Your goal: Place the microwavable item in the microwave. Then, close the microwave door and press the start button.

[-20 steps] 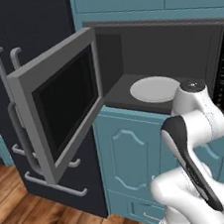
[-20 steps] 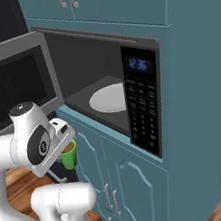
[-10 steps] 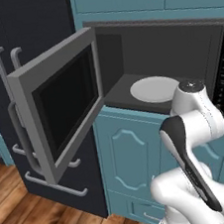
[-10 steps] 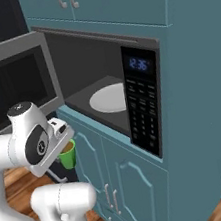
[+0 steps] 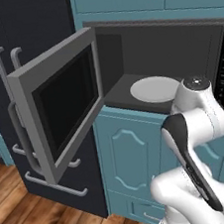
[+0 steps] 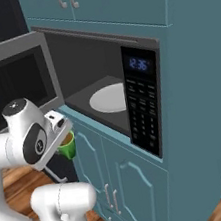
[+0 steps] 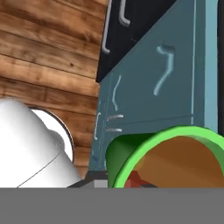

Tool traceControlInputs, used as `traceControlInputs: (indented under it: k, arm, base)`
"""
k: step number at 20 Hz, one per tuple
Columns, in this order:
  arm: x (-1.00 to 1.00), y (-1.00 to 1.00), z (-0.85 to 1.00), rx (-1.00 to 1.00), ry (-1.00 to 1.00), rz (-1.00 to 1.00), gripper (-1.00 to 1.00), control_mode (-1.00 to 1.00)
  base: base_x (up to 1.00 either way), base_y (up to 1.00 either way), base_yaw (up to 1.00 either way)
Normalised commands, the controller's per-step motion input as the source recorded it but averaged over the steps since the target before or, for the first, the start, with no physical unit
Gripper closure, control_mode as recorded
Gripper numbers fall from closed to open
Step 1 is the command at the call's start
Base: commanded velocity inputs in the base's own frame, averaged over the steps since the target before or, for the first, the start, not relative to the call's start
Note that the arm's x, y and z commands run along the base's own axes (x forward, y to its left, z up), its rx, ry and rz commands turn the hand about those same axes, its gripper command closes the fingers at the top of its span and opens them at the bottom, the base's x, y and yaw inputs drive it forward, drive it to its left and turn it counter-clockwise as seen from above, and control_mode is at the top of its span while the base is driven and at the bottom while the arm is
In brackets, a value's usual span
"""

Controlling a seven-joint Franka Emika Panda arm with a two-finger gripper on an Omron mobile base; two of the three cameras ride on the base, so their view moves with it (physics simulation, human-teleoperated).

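Nothing much has shifted over the last second: your white arm holds almost the same pose, with the small bright green tapered cup of brown liquid (image 6: 67, 144) still hanging below the microwave's floor level. Your two-finger gripper (image 6: 61, 133) is pinched narrow on that cup; in the right base view it sits at about 9 o'clock of the frame, tucked under the white hand, and in the hand view the cup's green rim (image 7: 175, 159) and brown liquid fill the 5 o'clock corner. You can see the fingertips only partly, at the cup's near wall at the bottom of the hand view.

Ahead of you, the built-in grey-framed microwave (image 6: 103, 85) stands open, its white round turntable plate (image 6: 109, 98) bare at the centre of the dark floor. Its wide grey-framed door with the dark glass window (image 5: 60, 105) swings out toward 9 o'clock in the left base view. You see the black keypad panel (image 6: 143, 106) at 3 o'clock of the cavity, with a lit display. Teal cabinet doors (image 5: 130, 156) sit below and above the microwave, a tall black fridge with grey bar handles (image 5: 12, 97) stands behind the open door, and brown wood flooring (image 7: 48, 57) runs beneath.

Your own arm hides the cup in the left base view and covers part of the turntable plate there.
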Motion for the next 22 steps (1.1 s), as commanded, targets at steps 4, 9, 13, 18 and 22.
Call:
traceControlInputs:
  k: [4,9,13,18,22]
  arm:
    - [0.39,-0.31,0.57,0.0,-0.16,-0.15,1.0,-1.0]
    - [0.37,-0.25,0.31,0.0,-0.08,-0.27,1.0,-1.0]
    - [0.66,0.0,0.18,0.0,-0.01,-0.3,1.0,-1.0]
    - [0.8,0.0,0.08,-0.01,-0.1,-0.14,1.0,-1.0]
    - [0.81,-0.08,0.01,0.0,-0.05,-0.02,1.0,-1.0]
  base:
    - [0.0,0.0,0.0]
    - [0.0,0.0,0.0]
    - [0.0,0.0,0.0]
    - [0.0,0.0,0.0]
    - [0.0,0.0,0.0]
